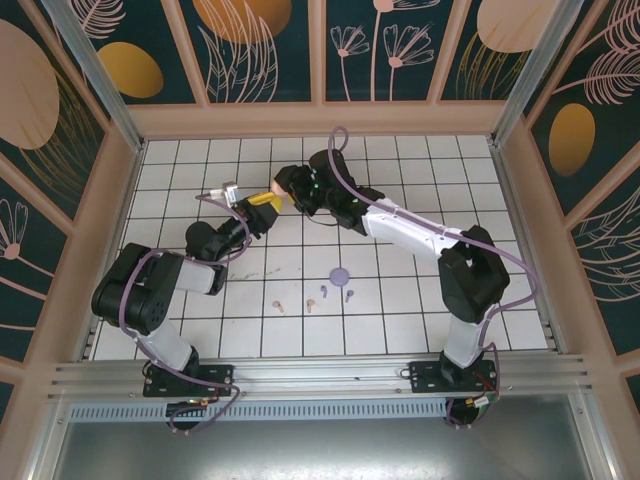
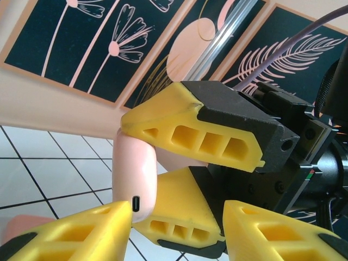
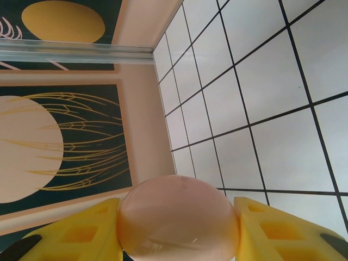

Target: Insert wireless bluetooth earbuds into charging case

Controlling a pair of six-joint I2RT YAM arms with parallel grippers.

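Earbuds (image 1: 310, 305), 4 countable, lie loose on the table (image 1: 450, 180) near the arm bases, just short of a purple disc (image 1: 340, 274). Farther back and raised off the tiles, the right gripper (image 1: 284, 192) clamps the pink case (image 2: 135, 174), whose port end sits beside a left fingertip. Facing it, the left gripper (image 1: 261, 202) stands parted with nothing held, so reaching the earbuds likely means drawing back toward its own base.
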